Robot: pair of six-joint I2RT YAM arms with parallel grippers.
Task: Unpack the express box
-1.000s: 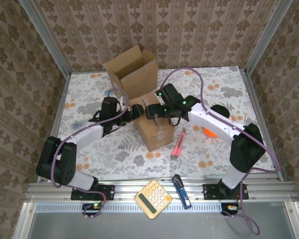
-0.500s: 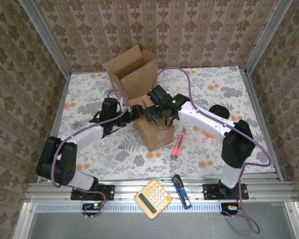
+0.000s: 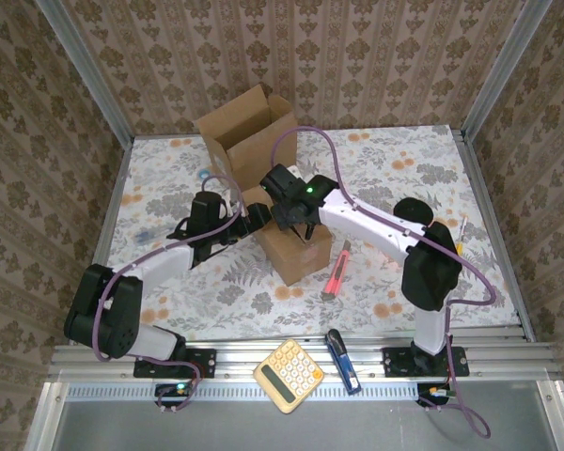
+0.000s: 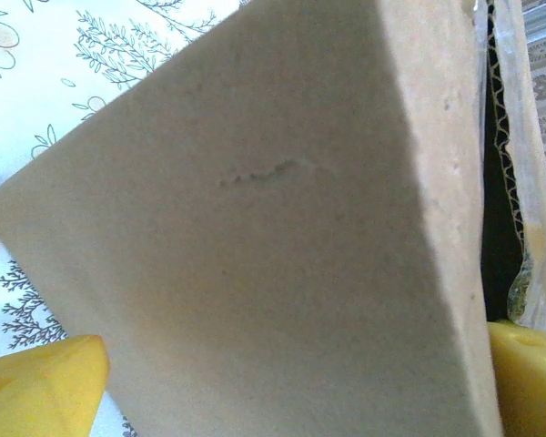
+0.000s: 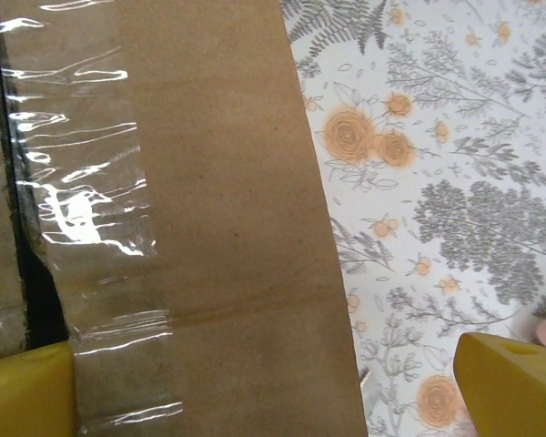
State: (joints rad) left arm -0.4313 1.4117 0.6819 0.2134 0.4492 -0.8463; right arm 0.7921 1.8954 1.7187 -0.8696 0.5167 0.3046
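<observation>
Your left gripper is standing wide open, right beside the left side of the small brown box. In the left wrist view, its two yellow fingertips are sitting at the bottom corners, and a plain cardboard face of the box is filling the space between them. I cannot tell whether they are touching the cardboard. Along the right edge of that face, a dark gap is showing beside some clear tape.

Your right gripper is also standing wide open, holding nothing, and it is hovering over the top of the same box near its far end. In the right wrist view, its yellow fingertips are framing the box top. A strip of crinkled clear tape is running along the flap, and a dark slit is showing just left of it.

The small box is sitting near the middle of the table, which is wearing a floral cloth. Just behind it, a larger cardboard box is standing with its flaps up. A red utility knife is lying on the cloth just right of the small box. At the near edge, a yellow calculator and a blue and black tool are lying side by side on the metal rail between the two arm bases.
</observation>
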